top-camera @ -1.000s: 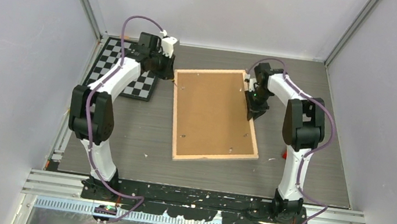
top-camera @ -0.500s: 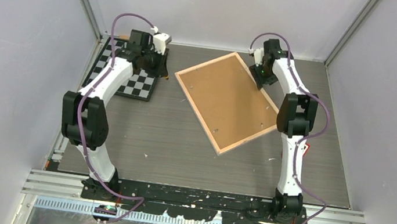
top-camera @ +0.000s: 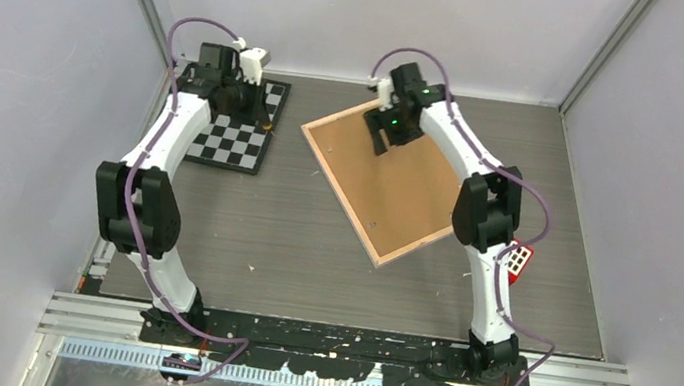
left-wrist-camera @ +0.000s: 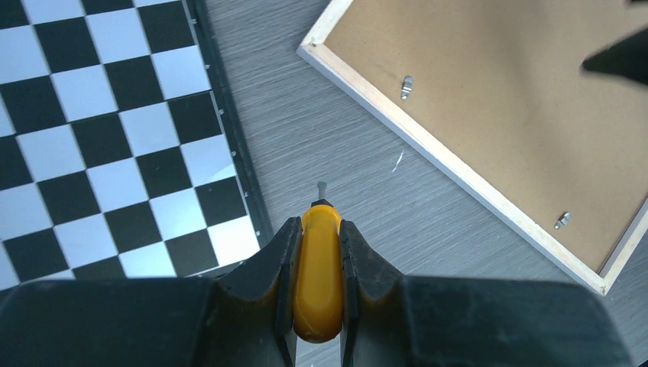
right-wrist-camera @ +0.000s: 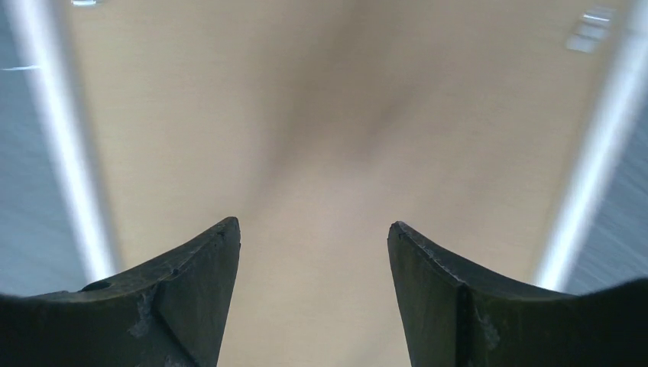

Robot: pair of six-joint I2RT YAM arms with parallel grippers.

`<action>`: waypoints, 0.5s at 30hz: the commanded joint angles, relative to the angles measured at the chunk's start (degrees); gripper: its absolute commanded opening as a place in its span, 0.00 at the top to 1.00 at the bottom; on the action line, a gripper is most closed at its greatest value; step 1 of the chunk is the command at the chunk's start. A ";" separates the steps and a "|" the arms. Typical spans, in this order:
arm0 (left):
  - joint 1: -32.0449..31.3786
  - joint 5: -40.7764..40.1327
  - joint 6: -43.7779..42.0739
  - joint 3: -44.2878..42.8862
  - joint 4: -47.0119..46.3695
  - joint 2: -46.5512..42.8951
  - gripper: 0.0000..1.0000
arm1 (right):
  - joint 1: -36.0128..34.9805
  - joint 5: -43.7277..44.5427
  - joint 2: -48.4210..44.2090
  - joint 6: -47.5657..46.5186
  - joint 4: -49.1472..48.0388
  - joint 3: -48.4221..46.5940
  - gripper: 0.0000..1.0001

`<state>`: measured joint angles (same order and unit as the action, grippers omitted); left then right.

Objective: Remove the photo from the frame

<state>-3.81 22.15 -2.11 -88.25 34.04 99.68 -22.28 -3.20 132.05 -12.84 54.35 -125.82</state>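
The frame (top-camera: 390, 182) lies face down and turned diagonally on the table, its brown fibreboard back and pale wood rim up. The photo is hidden under it. My right gripper (top-camera: 381, 138) is open and empty just above the far part of the fibreboard (right-wrist-camera: 328, 115), which is blurred in the right wrist view. My left gripper (top-camera: 254, 108) is shut on a yellow-handled screwdriver (left-wrist-camera: 319, 267), tip pointing at the bare table between the checkerboard and the frame's left rim (left-wrist-camera: 428, 145). Small metal clips (left-wrist-camera: 406, 86) sit on the back panel.
A black-and-white checkerboard (top-camera: 226, 128) lies at the far left under the left arm, and shows in the left wrist view (left-wrist-camera: 99, 130). A small red object with white squares (top-camera: 517, 263) lies by the right arm. Walls close in on three sides.
The frame has swung from nearly straight to diagonal. My right gripper moved from its right edge, past the far corner, leftwards over the back panel. My left arm drew back left over the checkerboard.
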 commanded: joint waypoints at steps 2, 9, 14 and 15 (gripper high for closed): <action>3.21 1.90 -0.57 -1.75 2.84 -6.32 1.00 | -7.10 -6.13 -3.33 8.05 -1.48 2.26 0.25; 6.71 3.57 0.54 2.67 4.15 -10.97 1.00 | -13.08 -3.59 -0.42 11.99 -4.11 1.58 0.35; 7.97 5.94 1.78 4.97 3.56 -12.80 1.00 | -15.53 -1.68 3.36 12.74 -4.51 -1.33 0.39; 8.19 6.29 1.82 5.31 3.20 -13.05 1.00 | -16.13 -0.95 4.18 12.75 -4.42 -2.00 0.39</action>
<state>3.55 25.12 -1.50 -84.38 37.36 88.97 -36.93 -6.72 133.38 -2.13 51.88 -124.20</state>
